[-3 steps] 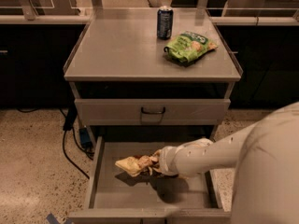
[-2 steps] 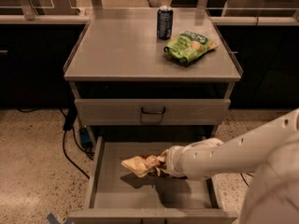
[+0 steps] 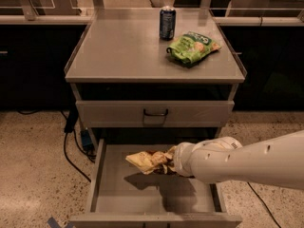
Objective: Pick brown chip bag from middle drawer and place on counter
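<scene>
The brown chip bag, dark brown with a wrinkled pale-yellow end, hangs above the floor of the open middle drawer and casts a shadow on it. My gripper comes in from the right on a white arm and is shut on the bag's right end; the fingers are mostly hidden by the bag and the wrist. The counter is the flat grey top of the cabinet, above and behind the drawer.
A blue can and a green snack bag sit on the counter's right half. A closed grey drawer front with a black handle lies between counter and open drawer. Black cables lie on the speckled floor at left.
The gripper and the brown chip bag have risen a little and shifted right above the drawer floor. The arm now fills less of the lower right.
</scene>
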Controlling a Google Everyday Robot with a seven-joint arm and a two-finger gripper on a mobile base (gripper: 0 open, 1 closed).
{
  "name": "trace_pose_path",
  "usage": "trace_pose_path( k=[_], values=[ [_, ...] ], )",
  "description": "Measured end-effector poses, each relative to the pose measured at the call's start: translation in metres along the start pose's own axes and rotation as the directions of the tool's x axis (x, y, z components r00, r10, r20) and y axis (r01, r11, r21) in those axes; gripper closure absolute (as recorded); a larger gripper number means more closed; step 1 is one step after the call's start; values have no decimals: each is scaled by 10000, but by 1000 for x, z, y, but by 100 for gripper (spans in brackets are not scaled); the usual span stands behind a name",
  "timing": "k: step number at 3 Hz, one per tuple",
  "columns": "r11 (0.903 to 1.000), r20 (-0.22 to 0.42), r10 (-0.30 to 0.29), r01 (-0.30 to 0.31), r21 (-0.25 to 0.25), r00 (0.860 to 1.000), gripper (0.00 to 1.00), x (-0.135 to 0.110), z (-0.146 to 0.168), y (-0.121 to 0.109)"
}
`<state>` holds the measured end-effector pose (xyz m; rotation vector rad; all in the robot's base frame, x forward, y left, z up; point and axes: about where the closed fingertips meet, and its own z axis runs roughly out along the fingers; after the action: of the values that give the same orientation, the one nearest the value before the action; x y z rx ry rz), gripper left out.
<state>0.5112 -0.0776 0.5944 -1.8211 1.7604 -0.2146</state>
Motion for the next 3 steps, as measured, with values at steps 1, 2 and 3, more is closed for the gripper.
trace_pose_path(
  k=[1, 2, 3],
  values=[
    [10000, 0, 0, 0, 0, 10000, 100, 0, 0, 0],
    [9997, 75, -219, 218, 117, 9997, 100, -5, -10, -11],
    [9954, -197, -853, 861, 418, 9962, 100, 2, -28, -45]
  ],
)
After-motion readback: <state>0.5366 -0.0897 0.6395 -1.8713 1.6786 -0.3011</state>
